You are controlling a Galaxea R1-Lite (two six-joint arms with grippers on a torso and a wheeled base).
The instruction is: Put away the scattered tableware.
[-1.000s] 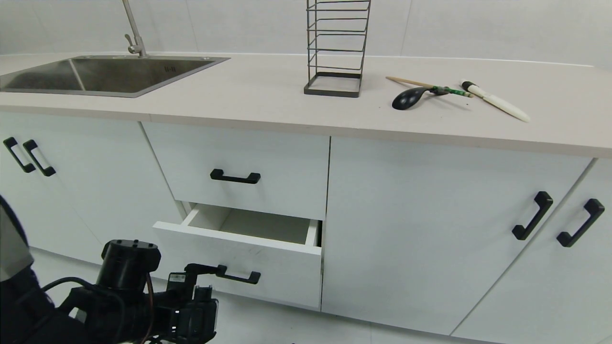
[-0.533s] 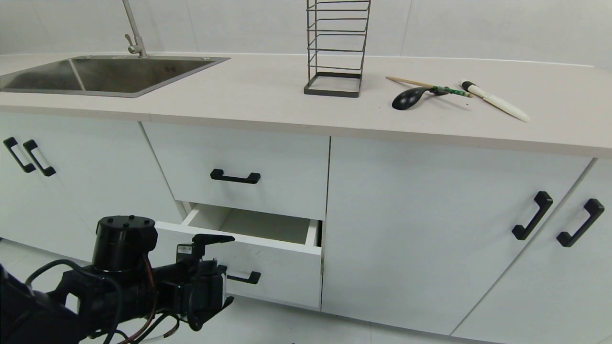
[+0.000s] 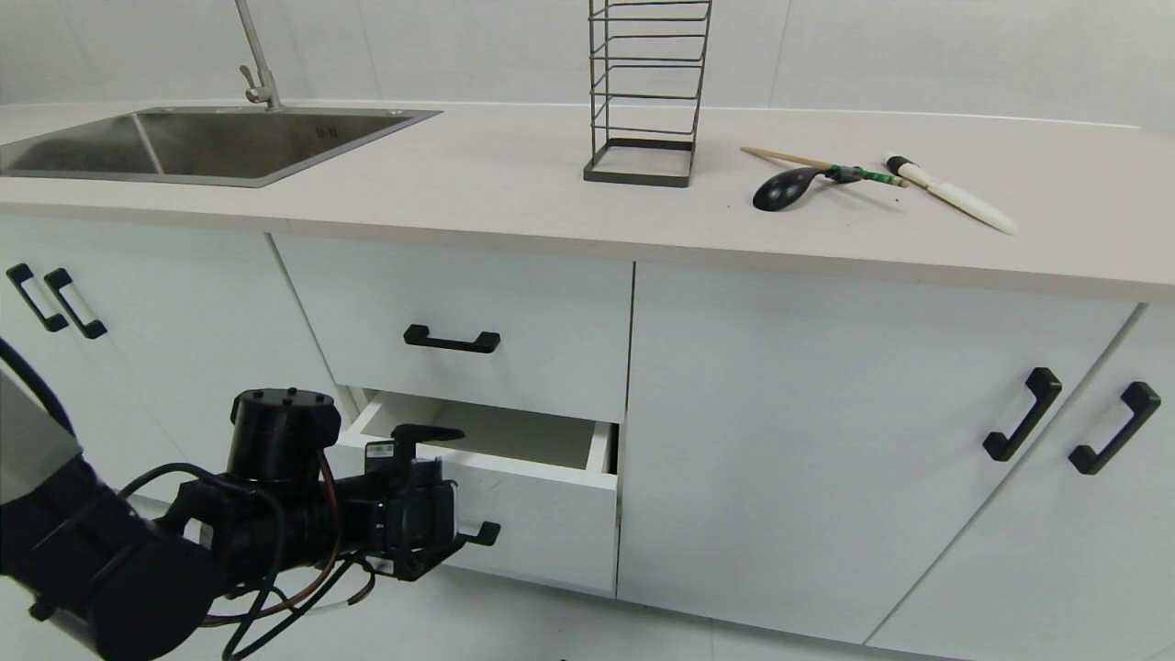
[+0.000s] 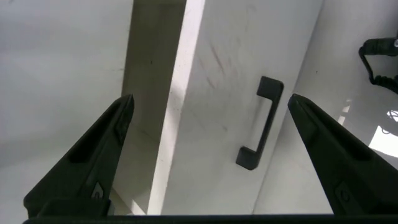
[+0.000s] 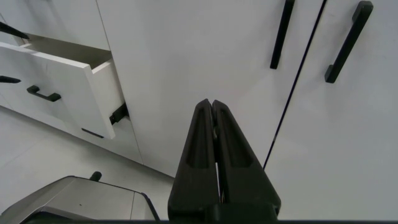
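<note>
My left gripper hangs low at the front of the lower drawer, its fingers spread wide with nothing between the pads. The drawer handle sits in the gap between them, a little ahead of the tips; I cannot tell whether either one touches it. The drawer is pulled partly out. My right gripper faces the cabinet doors with its fingers pressed together on nothing.

The tableware lies far above and to the right of my left fingers, on the counter: a black spoon, a wooden chopstick crossing just behind it, and a white utensil beside them.

I judge all three light, stiff and smooth. They lie flat, so the fingers have little to get under. I would take the spoon by its handle just past the bowl, where it seems to lift off the surface. The chopstick is thin and likely to roll or twist, so I would pinch it near the middle. The white utensil looks thickest at its dark-banded end, which makes the better hold.
</note>
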